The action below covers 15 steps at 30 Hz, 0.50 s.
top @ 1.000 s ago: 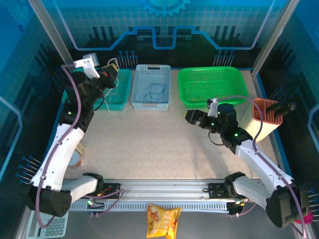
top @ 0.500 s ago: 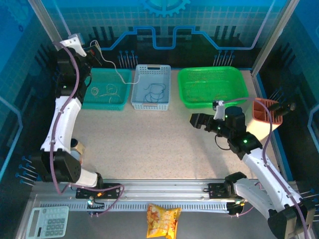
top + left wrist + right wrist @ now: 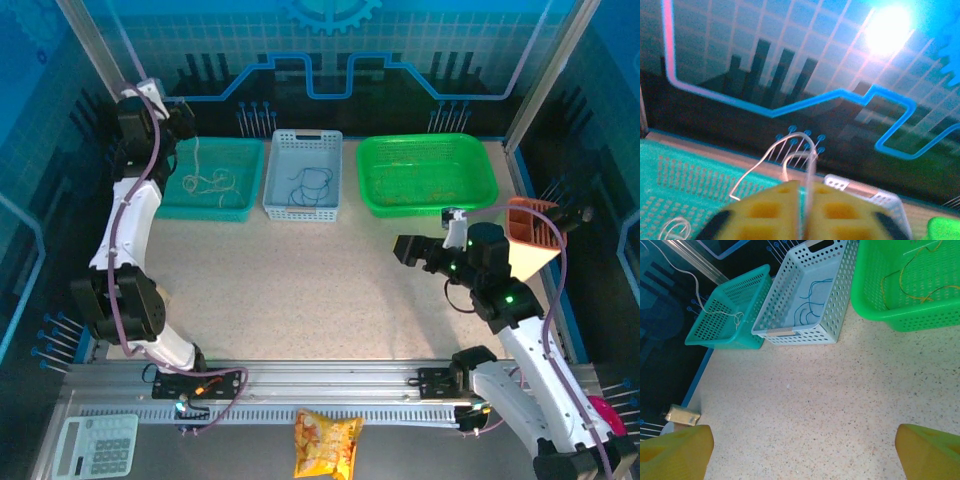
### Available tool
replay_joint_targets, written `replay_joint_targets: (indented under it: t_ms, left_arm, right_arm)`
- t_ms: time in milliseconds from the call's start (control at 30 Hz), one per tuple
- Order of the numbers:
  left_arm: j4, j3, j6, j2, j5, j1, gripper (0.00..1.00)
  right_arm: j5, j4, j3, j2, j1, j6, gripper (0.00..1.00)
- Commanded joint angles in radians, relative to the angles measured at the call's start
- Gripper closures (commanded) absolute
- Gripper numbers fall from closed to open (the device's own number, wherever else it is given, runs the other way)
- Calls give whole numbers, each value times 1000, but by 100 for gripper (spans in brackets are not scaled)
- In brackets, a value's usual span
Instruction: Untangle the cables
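My left gripper (image 3: 178, 118) is raised above the back left corner, shut on the cream-white cable (image 3: 799, 146). That cable loops up out of the yellow fingers (image 3: 765, 215), and its tail hangs down to a small cream clump (image 3: 208, 181) in the teal basket (image 3: 243, 205). A dark blue cable (image 3: 310, 184) lies in the pale blue basket (image 3: 300, 210), and a tan-yellow cable (image 3: 912, 272) lies in the green basket (image 3: 480, 160). Over the bare table, my right gripper (image 3: 405, 250) is open with nothing between its fingers (image 3: 675, 450).
The three baskets stand in a row along the back of the speckled table (image 3: 300, 290). An orange holder (image 3: 530, 245) is beside my right arm. A snack bag (image 3: 327, 445) and a calculator (image 3: 95, 445) lie below the front rail. A small tan object (image 3: 681, 415) sits near the left edge.
My left arm has swung back and to the left from the teal basket, taking the cream-white cable with it. My right arm has drawn back a little to the right, still open.
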Motion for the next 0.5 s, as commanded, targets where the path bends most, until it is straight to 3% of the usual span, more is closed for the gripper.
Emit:
replay_joint_targets:
  t_ms: [0, 67, 300, 467]
  left_arm:
    - [-25, -50, -5, -14, 48, 34, 35]
    - [-48, -50, -21, -28, 51, 44, 2]
    - [-49, -25, -60, -112, 130, 47, 1]
    - [43, -131, -132, -247, 175, 29, 1]
  right_arm:
    - [14, -41, 36, -15, -15, -31, 6]
    - [18, -46, 41, -17, -15, -35, 4]
    - [31, -42, 47, -14, -15, -41, 0]
    - [41, -25, 53, -14, -14, -69, 0]
